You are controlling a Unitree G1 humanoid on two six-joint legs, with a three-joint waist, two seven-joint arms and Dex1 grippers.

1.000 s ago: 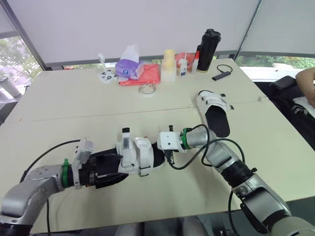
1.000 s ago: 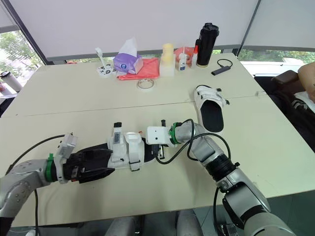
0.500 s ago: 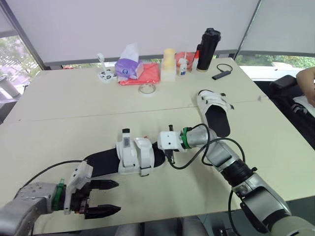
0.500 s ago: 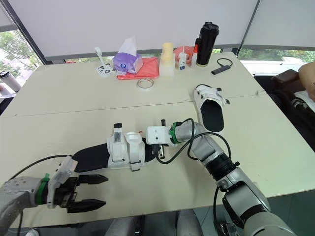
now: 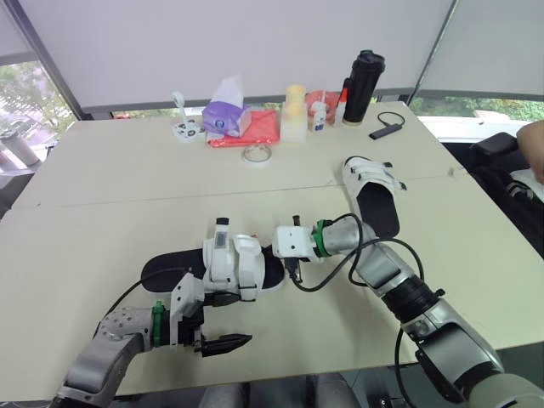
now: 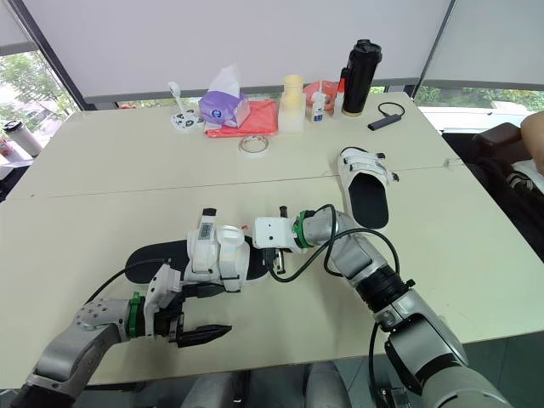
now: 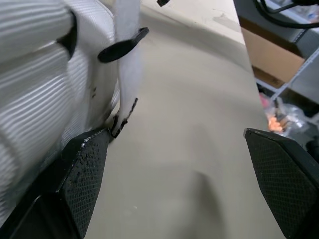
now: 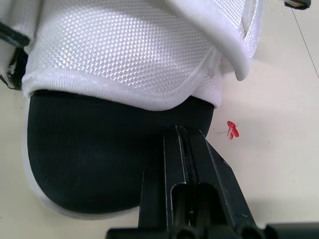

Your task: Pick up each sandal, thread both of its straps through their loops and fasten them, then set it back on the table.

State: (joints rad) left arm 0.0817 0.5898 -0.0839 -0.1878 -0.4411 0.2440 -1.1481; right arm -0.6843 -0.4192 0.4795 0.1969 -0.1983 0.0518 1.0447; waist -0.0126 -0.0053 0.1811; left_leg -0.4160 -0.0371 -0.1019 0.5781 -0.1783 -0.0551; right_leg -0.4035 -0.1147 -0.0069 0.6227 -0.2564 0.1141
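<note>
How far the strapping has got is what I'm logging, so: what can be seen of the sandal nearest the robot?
The sandal lies flat on the table. It has a black footbed, a white sole edge and two broad white mesh straps with black loops. One strap end stands upright. The right gripper, shut, rests on its toe end. The open left gripper sits beside the straps, one finger against them.
</note>
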